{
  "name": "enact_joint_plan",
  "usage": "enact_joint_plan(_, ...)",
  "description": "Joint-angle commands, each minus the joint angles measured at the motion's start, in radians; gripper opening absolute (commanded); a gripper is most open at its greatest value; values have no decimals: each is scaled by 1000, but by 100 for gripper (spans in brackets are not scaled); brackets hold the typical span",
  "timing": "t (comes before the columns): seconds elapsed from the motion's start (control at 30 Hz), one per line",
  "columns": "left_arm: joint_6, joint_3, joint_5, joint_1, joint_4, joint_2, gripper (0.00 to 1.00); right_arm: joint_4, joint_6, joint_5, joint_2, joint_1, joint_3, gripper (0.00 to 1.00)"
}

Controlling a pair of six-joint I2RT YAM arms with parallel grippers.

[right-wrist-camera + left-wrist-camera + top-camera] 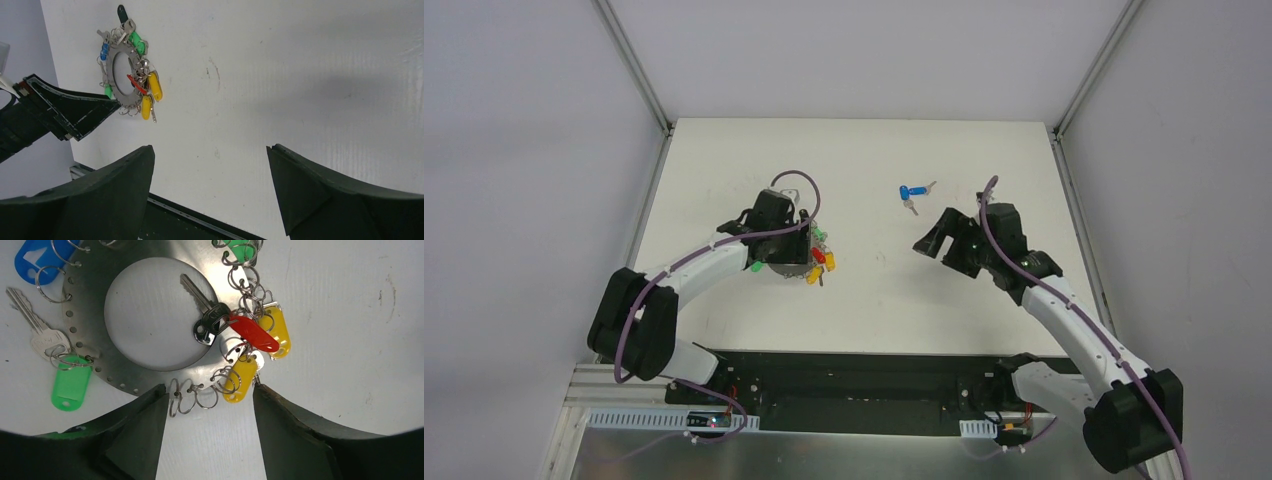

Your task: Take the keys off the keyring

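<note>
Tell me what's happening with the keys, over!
Left claw open over keyring. Right claw open, empty. Two blue keys loose on table; rest attached.

Grey keyring (97,352) with coloured tags, on a white table (874,290) with faint grey scuffs.
Keyring rim dotted with small holes; green tag (70,385), red tag (255,334), blue tag (32,257), two yellow tags (277,332); black-headed key (212,320), silver key (35,325); loose keys (914,192) blue-tagged.

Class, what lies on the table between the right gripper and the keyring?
Only bare table between right gripper and keyring, clearest in the right wrist view.
</note>
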State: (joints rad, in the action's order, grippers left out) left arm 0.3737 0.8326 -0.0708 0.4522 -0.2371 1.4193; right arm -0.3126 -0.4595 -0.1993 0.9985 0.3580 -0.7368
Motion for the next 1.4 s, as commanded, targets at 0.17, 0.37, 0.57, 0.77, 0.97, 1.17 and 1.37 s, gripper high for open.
enact_joint_plan(0.17, -50, -71, 20, 14, 56, -47, 63, 67, 5, 15, 33, 74, -28, 92)
enact_joint_plan(0.37, -34, -120, 133, 13, 56, -114, 57, 58, 17, 13, 35, 75, -39, 92)
enact_joint_plan(0.57, -19, -126, 162, 13, 55, -88, 53, 48, 24, 11, 34, 76, -47, 93)
enact_joint_plan(0.77, -7, -107, 146, 13, 59, -24, 47, 40, 24, 15, 15, 75, -39, 93)
enact_joint_plan(0.97, 4, -102, 24, 14, 83, 18, 31, 35, 22, 25, 3, 76, -27, 93)
enact_joint_plan(1.17, 9, -116, -100, 27, 118, 38, 0, 19, 31, 37, 7, 76, -37, 94)
enact_joint_plan(1.37, 15, -38, -98, 141, 134, 82, 0, 32, 25, 25, 20, 76, -38, 94)
